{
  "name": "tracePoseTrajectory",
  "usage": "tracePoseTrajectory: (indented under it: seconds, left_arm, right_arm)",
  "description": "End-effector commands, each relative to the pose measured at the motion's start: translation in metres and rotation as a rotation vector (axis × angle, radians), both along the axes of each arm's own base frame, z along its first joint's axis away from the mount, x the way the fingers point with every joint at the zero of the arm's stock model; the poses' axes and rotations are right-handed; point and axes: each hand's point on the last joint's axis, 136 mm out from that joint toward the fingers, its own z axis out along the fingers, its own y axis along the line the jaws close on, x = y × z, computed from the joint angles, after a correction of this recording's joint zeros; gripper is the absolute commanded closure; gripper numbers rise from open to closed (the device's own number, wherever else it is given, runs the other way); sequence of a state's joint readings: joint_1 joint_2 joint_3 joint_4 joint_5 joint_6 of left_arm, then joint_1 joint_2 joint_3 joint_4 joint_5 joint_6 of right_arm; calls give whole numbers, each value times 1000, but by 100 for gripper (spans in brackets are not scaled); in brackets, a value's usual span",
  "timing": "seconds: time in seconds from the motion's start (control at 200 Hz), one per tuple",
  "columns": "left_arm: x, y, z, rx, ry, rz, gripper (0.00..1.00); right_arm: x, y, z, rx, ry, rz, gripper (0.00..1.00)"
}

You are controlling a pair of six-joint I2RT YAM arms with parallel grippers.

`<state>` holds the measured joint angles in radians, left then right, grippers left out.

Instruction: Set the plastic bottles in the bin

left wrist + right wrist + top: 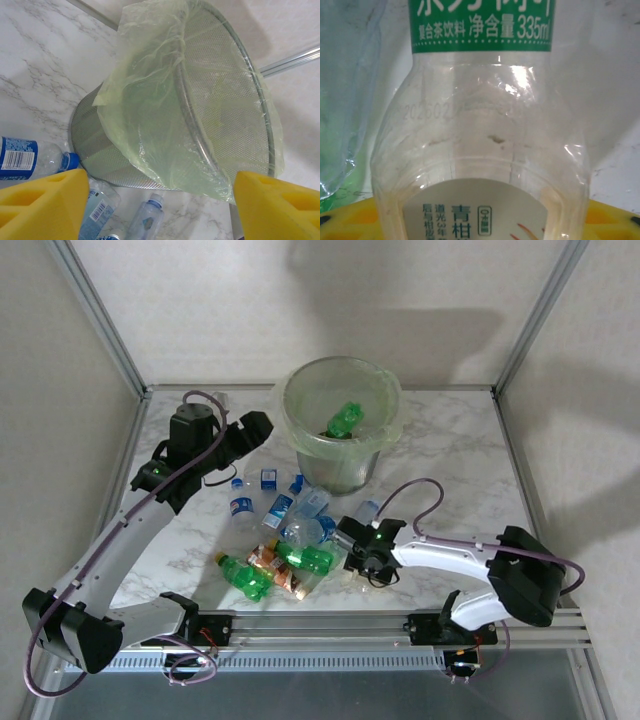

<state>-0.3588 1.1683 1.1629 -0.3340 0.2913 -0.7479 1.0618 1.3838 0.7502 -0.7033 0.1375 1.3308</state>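
Nearest me, the right gripper is sitting low at the 3 o'clock edge of the heap. Its camera is showing a clear bottle with a green label band, pressed close above the yellow pads. I cannot tell whether they are pinching it or standing just off it. I am judging it empty: light, thin-walled, slick and easy to dent, so the waist below the label is looking like the best hold. The other bottles, blue-capped clear, green and orange-labelled, are lying jumbled in the middle of the table. Beyond, at 12 o'clock, the bin is standing with its pale green liner and one green bottle inside. The left gripper is hovering at its 9 o'clock side, fingers spread wide, holding nothing.
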Motion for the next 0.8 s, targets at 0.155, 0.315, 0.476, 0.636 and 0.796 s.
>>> tracePoseTrajectory:
  seconds: [0.155, 0.315, 0.476, 0.636, 0.796]
  left_arm:
    - [-1, 4, 43, 32, -75, -5, 22]
    - [-5, -10, 79, 28, -124, -105, 21]
    - [-12, -44, 91, 20, -90, -291, 22]
    - [-27, -75, 95, -4, -102, -417, 19]
    - [-39, -93, 92, -16, -97, -490, 19]
  right_arm:
    - [32, -26, 90, 58, -298, -78, 46]
    - [48, -2, 172, 173, -531, 90, 49]
    - [44, 38, 228, 168, -667, 332, 49]
    - [43, 74, 268, 146, -788, 477, 50]
    - [49, 100, 289, 146, -856, 555, 49]
